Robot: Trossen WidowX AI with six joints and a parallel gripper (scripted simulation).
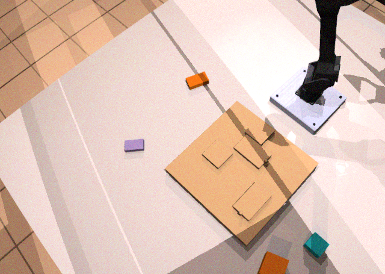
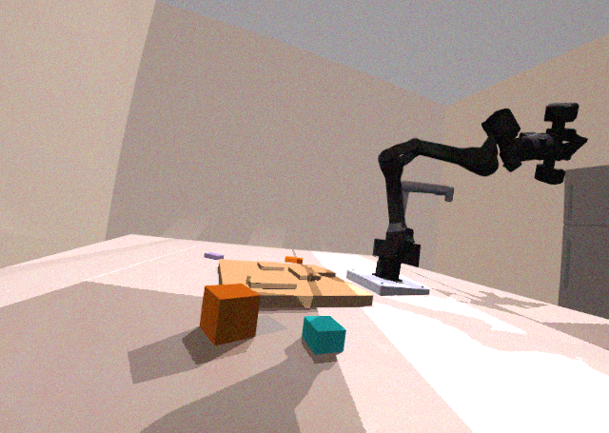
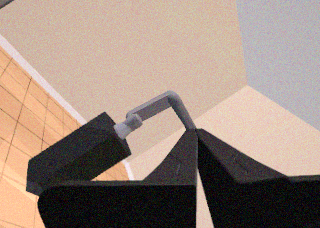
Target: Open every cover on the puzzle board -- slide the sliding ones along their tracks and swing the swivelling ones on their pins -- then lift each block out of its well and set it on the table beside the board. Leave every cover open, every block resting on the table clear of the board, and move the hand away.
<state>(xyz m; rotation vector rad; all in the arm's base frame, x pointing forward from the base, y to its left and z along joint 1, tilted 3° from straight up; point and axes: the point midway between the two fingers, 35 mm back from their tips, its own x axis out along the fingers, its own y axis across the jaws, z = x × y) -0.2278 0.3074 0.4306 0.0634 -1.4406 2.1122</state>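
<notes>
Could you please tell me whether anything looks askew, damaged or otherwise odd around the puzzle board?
Nothing stands out as damaged or spilled. The puzzle board lies flat, and the purple block and teal block rest beside it, clear of its edges.

Room type: can't pin down. Plain beige walls point(image 2: 275, 138) point(image 3: 120, 53), square tan floor tiles point(image 1: 62, 25) point(image 3: 15, 113), pale baseboard point(image 3: 42, 78). Grey two-door fridge-like cabinet point(image 2: 587, 242) by the wall hints at kitchen. Big pale table point(image 1: 102, 118) point(image 2: 147, 271) carries a bench-style robot arm point(image 1: 328, 34) point(image 2: 393, 192), more lab-like.
</notes>
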